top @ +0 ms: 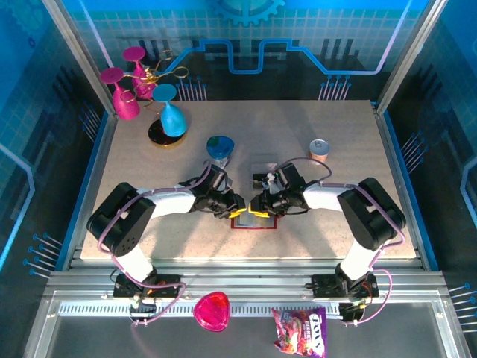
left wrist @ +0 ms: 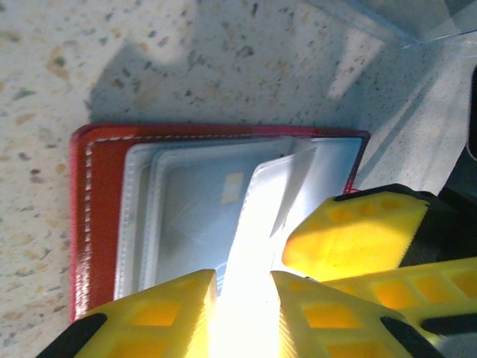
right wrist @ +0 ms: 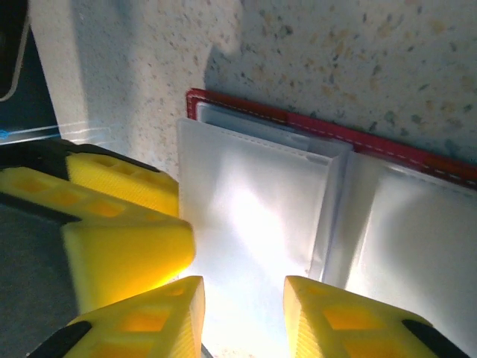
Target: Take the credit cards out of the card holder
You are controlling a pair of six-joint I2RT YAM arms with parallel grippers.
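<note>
The wallet is lying open on the table, near its front middle, and I am reaching it from both sides. My left gripper is standing narrow, part open around a pale flap that is rising off the pockets. A bluish card is showing through the pocket beneath. My right gripper is straddling another pale sleeve with a moderate gap. Whether it is gripping, I cannot tell.
</note>
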